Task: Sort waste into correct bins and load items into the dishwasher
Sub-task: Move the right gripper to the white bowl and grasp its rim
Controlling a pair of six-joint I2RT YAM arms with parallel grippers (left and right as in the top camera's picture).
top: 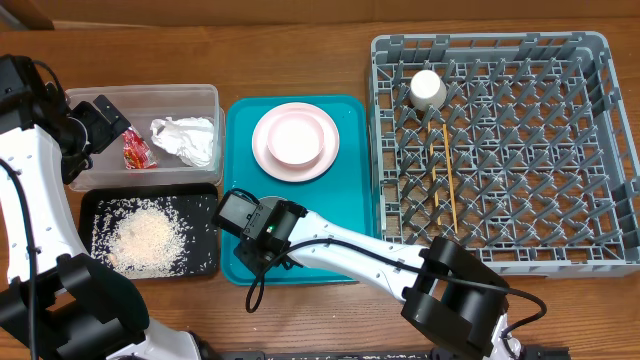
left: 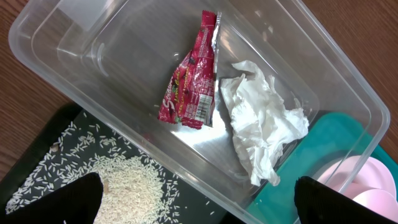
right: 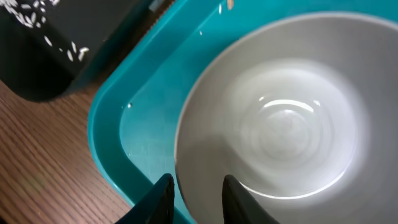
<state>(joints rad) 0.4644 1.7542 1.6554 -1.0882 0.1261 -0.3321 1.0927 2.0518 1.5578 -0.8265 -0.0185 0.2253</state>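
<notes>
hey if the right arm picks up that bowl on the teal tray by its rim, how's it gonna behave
The bowl looks rigid, so it should hold its shape. Its inside shows bright glare, so the surface is probably glossy and could slip between the fingers straddling the rim. Held at one edge only, it will likely tilt downward on the far side.

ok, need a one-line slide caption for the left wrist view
Red wrapper and crumpled napkin lie in the clear tub; rice is piled on the black tray beside it.

A wooden table [top: 300, 60] carries four things — clear tub [top: 200, 95], black tray [top: 95, 205], teal tray [top: 350, 180], grey rack [top: 600, 150].
</notes>
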